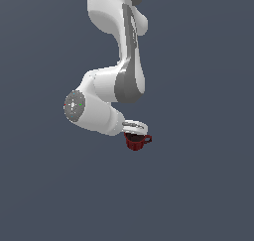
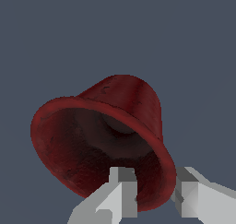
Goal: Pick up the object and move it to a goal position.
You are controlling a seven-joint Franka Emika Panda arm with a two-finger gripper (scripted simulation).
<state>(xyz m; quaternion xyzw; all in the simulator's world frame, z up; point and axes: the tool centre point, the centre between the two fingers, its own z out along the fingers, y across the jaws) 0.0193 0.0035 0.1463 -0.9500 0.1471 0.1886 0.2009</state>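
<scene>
The small dark red mug [image 1: 135, 141], flared at the rim and dark inside, is being held directly beneath the end of the white robot arm [image 1: 106, 103], a little right of centre in the exterior view. Its loop handle [image 1: 148, 139] is being presented toward the exterior view's right, away from the arm's bulk. Whether the mug is being carried clear of a surface cannot be told, since the plain grey-blue backdrop [image 1: 198, 185] is showing no edge, shadow or contact line.

In the wrist view the mug [image 2: 124, 108] is being seen mouth-on, with its open rim [image 2: 46, 126] turned toward the camera. The pale grey gripper [image 2: 154, 191] is being closed across one section of that rim: one finger [image 2: 120, 193] is being pressed against the dark inner wall and the other finger [image 2: 196, 195] against the red outer wall, so the wall is being pinched between them. A rim pinch of this kind is probably being used because the thin wall fits between the fingers more readily than the wide flared body, and because the handle is thereby being left unobstructed.

No goal marker is being shown in either view, so the remaining travel cannot be judged. The off-centre hold is likely to let the mug swing if it is moved abruptly.
</scene>
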